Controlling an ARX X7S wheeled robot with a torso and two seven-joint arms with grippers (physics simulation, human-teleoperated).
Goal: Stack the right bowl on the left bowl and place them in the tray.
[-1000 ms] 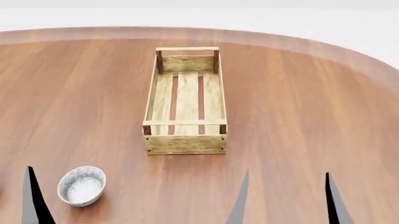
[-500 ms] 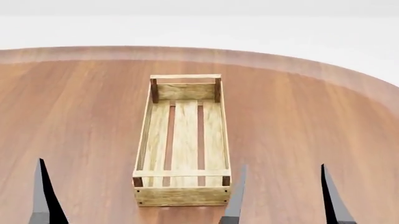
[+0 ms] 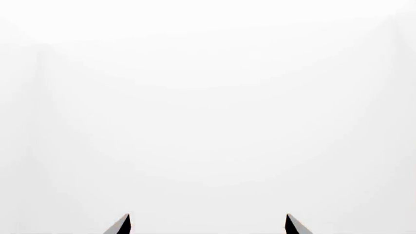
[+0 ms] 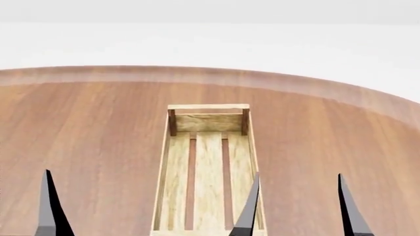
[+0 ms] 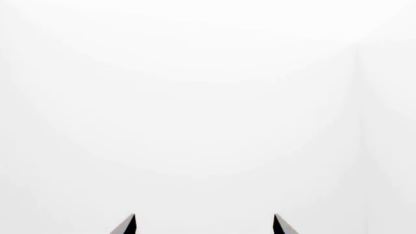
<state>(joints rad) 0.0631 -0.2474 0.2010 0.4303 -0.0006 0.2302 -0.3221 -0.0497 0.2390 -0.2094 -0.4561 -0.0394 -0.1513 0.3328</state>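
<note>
across the whole lower field of the head view lies the round wooden table (image 4: 85, 142), reddish-brown, its far rim curving against a plain white background. beyond and between the two grippers, on the table, rests the tray (image 4: 208, 120), a long light-wood crate with three pale floor slats, low sides and darker posts at its far corners; its near end is cut off by the frame edge. its long axis runs away from the robot. the inner finger of the right gripper (image 4: 298, 206) overlaps the tray's right side wall in this view, while the outer finger stands over bare table to the right of the tray. the right gripper's two dark tapered fingers stand well apart with nothing between them, as the right wrist view (image 5: 202, 225) also shows against blank white. only one finger of the left gripper (image 4: 49, 206) appears in the head view, well left of the tray; in the left wrist view (image 3: 208, 225) both fingertips are spread wide and empty. no bowl shows in any view.
</note>
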